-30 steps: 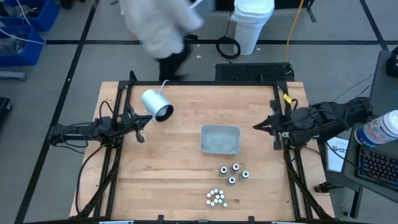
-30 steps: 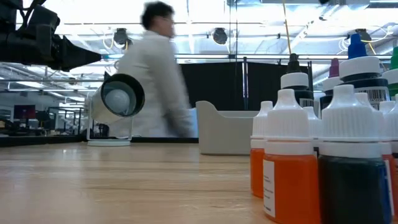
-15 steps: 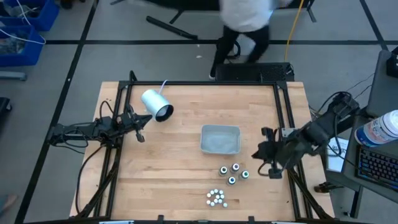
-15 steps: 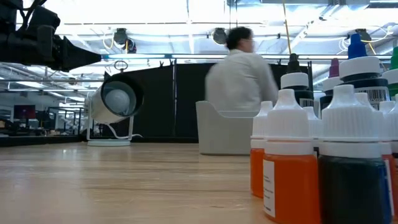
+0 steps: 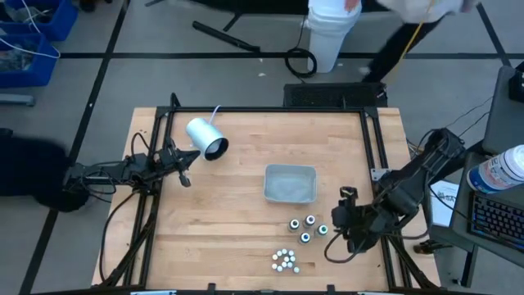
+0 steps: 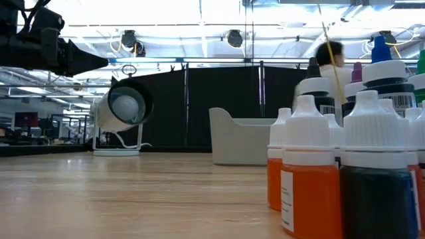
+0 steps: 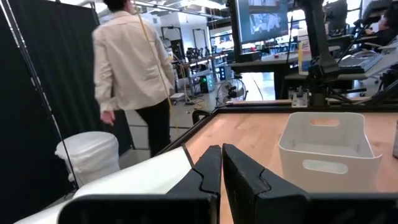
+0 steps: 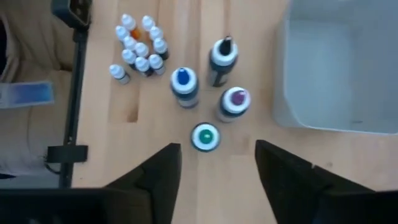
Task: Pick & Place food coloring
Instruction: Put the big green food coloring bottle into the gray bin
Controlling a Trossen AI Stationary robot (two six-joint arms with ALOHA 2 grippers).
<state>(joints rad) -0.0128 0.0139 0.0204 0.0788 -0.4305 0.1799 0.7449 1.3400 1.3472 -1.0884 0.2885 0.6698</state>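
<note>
Right tool (image 5: 334, 238) open wide, hovering above four larger bottles (image 5: 307, 227) on counter (image 5: 237, 205), just beside tray (image 5: 290, 183). Cluster of small bottles (image 5: 284, 260) near counter's front edge. Left tool (image 5: 185, 166) closed, empty, parked near white cylinder (image 5: 206, 138).

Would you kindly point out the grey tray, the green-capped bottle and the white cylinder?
grey tray (image 5: 290, 170): high view, far rim.
green-capped bottle (image 8: 205, 137): right wrist view, cap top.
white cylinder (image 5: 202, 133): high view, side wall.
</note>
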